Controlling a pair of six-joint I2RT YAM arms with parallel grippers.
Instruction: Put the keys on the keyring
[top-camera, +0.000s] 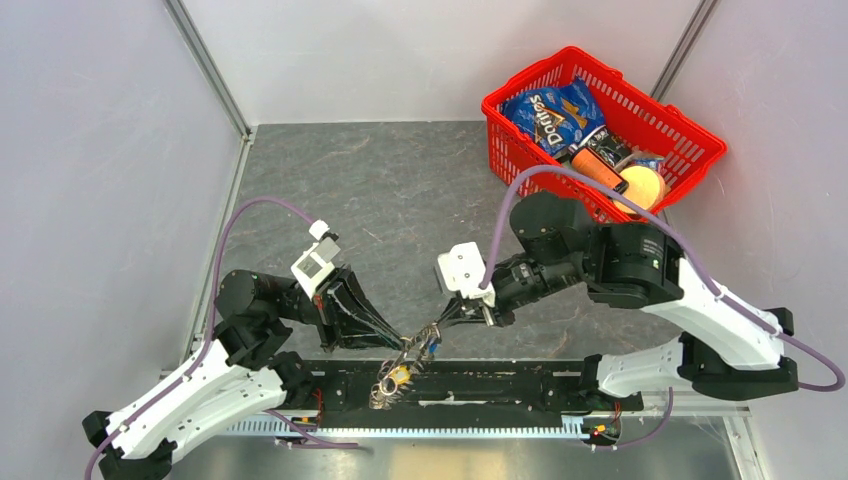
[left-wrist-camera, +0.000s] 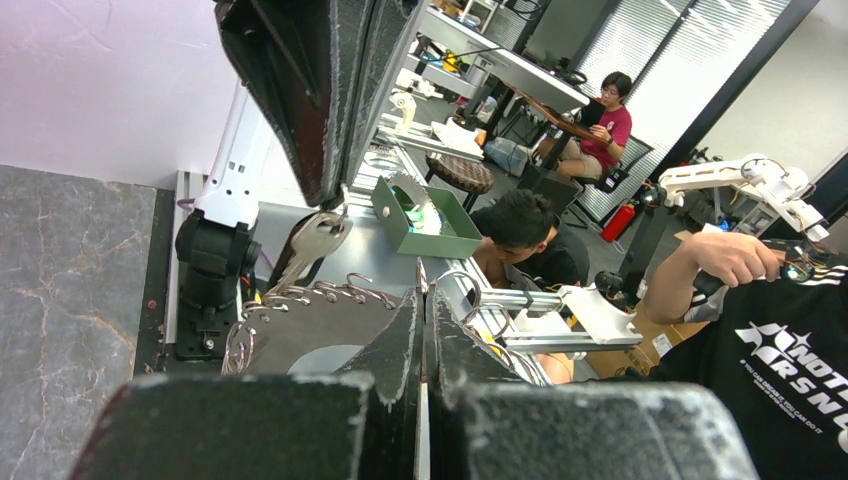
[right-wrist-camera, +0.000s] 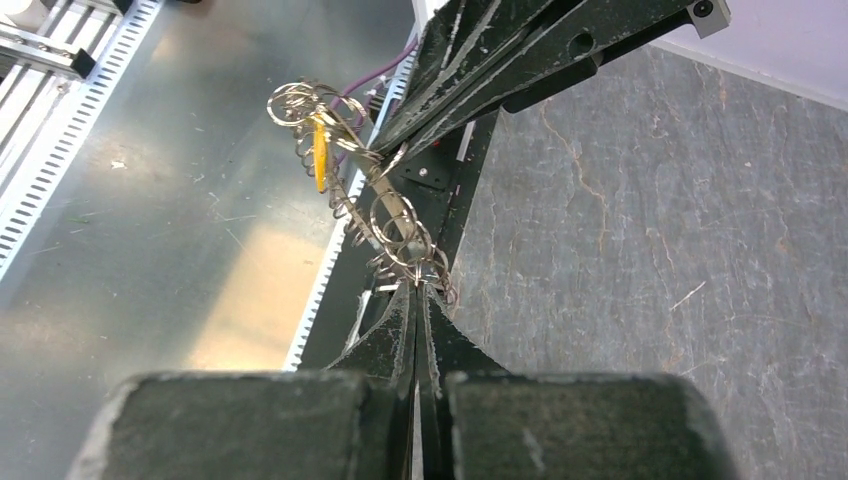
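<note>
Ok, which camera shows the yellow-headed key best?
Right wrist: the yellow-headed key hangs edge-on, partly covered, from the silver ring bunch. Top external shows it only as a small yellow speck. Left wrist does not show it.

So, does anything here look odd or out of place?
Yes. The keyring hangs as a tangled string of loops, pinched between left gripper and right gripper over the rail, a yellow key dangling.

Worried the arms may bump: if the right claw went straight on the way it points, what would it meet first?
The right claw pinches the bunch of rings; just beyond that, the left claw, gripping the same bunch, lies in its line. Depth is unclear, but they look close.
</note>
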